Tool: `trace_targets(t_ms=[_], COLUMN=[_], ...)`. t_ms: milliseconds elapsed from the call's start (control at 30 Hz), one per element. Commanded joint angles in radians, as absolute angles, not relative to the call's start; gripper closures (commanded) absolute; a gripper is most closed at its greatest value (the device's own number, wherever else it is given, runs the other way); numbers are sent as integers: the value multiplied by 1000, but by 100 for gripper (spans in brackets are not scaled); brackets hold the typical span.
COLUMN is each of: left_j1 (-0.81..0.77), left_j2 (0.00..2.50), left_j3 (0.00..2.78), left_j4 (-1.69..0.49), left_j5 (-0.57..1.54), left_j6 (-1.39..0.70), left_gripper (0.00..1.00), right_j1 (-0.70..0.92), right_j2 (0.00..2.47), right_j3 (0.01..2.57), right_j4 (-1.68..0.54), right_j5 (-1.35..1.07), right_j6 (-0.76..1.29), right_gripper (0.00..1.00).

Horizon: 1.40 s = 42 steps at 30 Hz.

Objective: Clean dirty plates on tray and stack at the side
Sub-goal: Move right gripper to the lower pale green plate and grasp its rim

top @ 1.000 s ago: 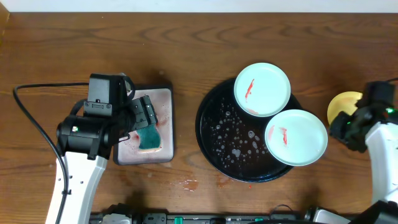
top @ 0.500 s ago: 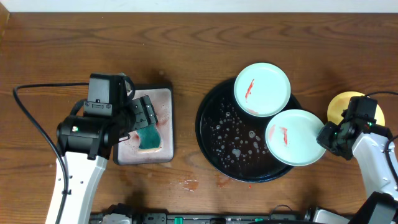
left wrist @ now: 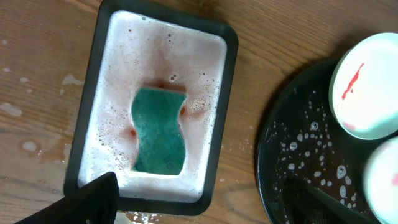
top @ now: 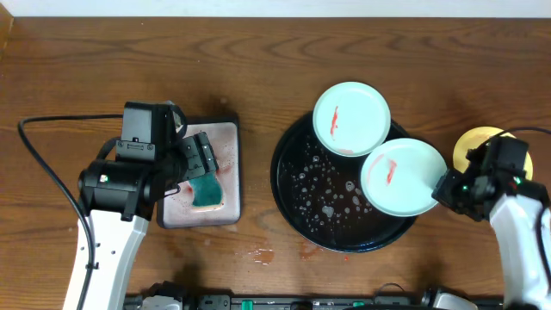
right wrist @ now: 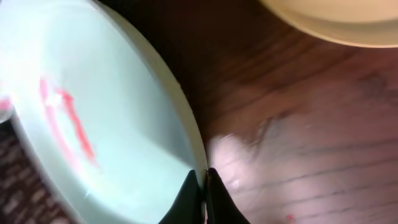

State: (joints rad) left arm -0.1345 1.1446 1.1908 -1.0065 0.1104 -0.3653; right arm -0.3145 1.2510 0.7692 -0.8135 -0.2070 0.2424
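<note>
Right hand (tips nearly together) pinches rim of nearer mint plate.

Brown wood-grain tabletop — damp flecks near front, pale strip behind

No legible text, labels, brands, numbers or signs on anything visible.

Overhead and left wrist views: bright, even, sharp, soft shadows. Right wrist view: dim, heavily blurred; glare on tabletop, lower centre.
</note>
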Motion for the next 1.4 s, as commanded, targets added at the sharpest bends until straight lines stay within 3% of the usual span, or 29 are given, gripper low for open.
trace_targets(t_ms=[0, 167, 467, 533, 767, 1033, 1067, 1100, 1233, 1367], left_j1=[-131, -131, -131, -131, -131, -131, -131, -131, -131, -130], left_j2=[1145, 1145, 1145, 1145, 1145, 1168, 1168, 1169, 1201, 1284], left_j3=[1215, 1215, 1215, 1215, 1215, 1214, 1214, 1210, 1126, 987], left_j4=[-1008, -1008, -1008, -1008, -1008, -992, -1008, -1016, -1008, -916], left_j5=[120, 120, 120, 120, 120, 120, 120, 120, 103, 9], left_j6=[-359, -359, -359, -359, -360, -370, -365, -350, -296, -381], left_gripper=[16, 16, 16, 16, 16, 16, 7, 5, 6, 6], right_j1=[-282, -145, 116, 146, 149, 150, 150, 150, 150, 150], right_j2=[1131, 1111, 1243, 1259, 1243, 1240, 1240, 1239, 1242, 1242], right_j3=[772, 743, 587, 591, 768, 1011, 1015, 1015, 1014, 1013], right_j4=[-866, -893, -631, -603, -693, -825, -830, -832, -860, -879], right_j5=[-326, -326, -266, -250, -105, -248, -260, -274, -304, -304], right_j6=[169, 171, 448, 418, 240, 96, 96, 97, 105, 108], right_gripper=[99, 99, 99, 91, 72, 69, 69, 69, 69, 68])
